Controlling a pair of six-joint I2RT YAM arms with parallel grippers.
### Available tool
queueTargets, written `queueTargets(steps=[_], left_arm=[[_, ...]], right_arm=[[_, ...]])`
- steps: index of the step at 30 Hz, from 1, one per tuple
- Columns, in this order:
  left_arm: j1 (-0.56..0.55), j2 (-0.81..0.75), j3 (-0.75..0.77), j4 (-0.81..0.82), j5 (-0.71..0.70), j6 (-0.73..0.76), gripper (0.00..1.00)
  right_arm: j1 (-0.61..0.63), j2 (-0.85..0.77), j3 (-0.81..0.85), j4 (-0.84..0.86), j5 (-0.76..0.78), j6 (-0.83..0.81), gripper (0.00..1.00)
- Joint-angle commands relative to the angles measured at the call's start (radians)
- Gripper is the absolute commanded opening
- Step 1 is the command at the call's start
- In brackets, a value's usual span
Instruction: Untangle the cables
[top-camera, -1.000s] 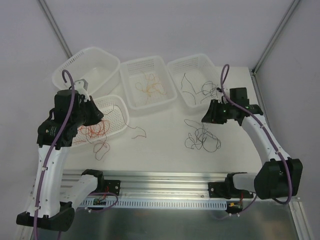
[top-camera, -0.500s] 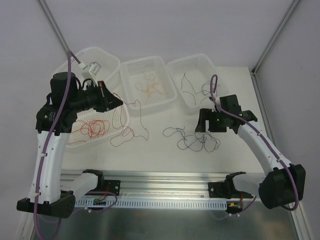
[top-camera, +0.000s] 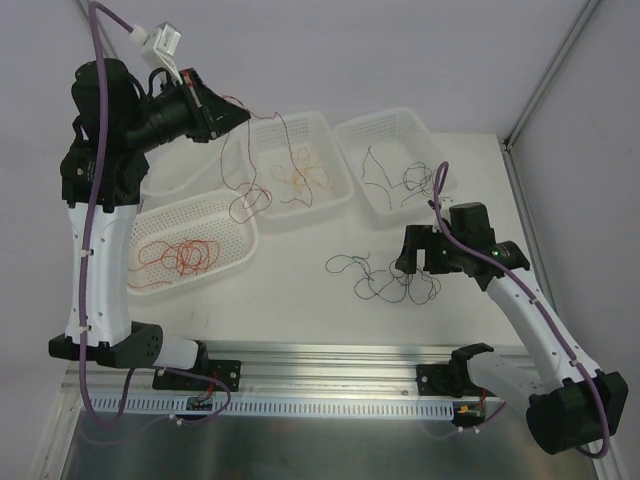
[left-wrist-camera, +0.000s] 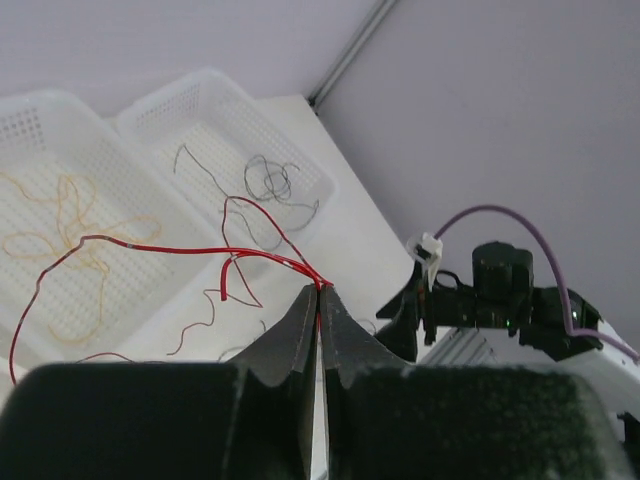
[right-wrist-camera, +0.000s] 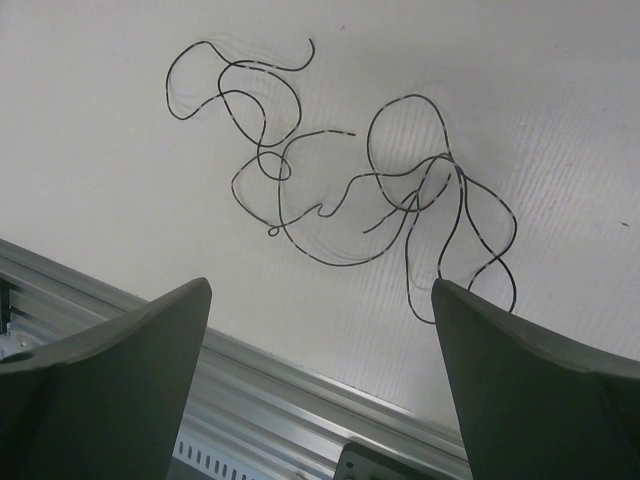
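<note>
The left gripper (top-camera: 234, 115) is lifted high and clamped tight on a single red cable (top-camera: 247, 190), its fingers (left-wrist-camera: 298, 325) pressed flat together with the cable nipped at the very tips. From that pinch the hair-thin cable runs out sideways and drops below the gripper in loose bends and a couple of small loops. It looks bright red in the wrist view and darker red-brown from above. Whether its low end touches anything I cannot tell. Down beneath this gripper sits the left basket (top-camera: 246, 236) with a heap of red cables (top-camera: 185, 255), and just ahead of it the middle basket (top-camera: 300, 120) holds curly orange cables (top-camera: 300, 180). The right gripper (top-camera: 405, 250) hangs low over the white table (top-camera: 300, 310) with its jaws spread wide and nothing between them. Just in front of and below it lie the black cables (right-wrist-camera: 350, 195), a flat tangle of thin loops crossing one another, with one strand curling away from the gripper. Beyond this gripper, the right basket (top-camera: 385, 115) holds a few black strands (top-camera: 400, 180).
</note>
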Motion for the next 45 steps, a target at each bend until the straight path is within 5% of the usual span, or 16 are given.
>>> queueTargets(steps=[1, 14, 32, 35, 43, 45], left_arm=[[-0.004, 0.057, 0.150, 0.053, -0.115, -0.038, 0.00], [0.076, 0.263, 0.310, 0.115, -0.704, 0.017, 0.00], [0.328, 0.480, 0.167, 0.313, -0.677, -0.084, 0.01], [0.331, 0.536, 0.129, 0.322, -0.650, -0.058, 0.11], [0.332, 0.467, 0.018, 0.321, -0.648, 0.034, 0.98], [0.334, 0.424, -0.037, 0.321, -0.648, 0.062, 0.99]], right_arm=[[0.005, -0.029, -0.002, -0.006, 0.018, 0.006, 0.97], [0.013, -0.072, -0.042, -0.018, -0.051, -0.014, 0.97], [0.045, -0.020, -0.061, -0.009, -0.076, -0.028, 0.97], [0.048, -0.015, -0.061, -0.013, -0.062, -0.028, 0.97], [0.057, -0.032, -0.055, -0.033, -0.015, -0.025, 0.97], [0.060, -0.035, -0.058, -0.035, 0.004, -0.014, 0.97]])
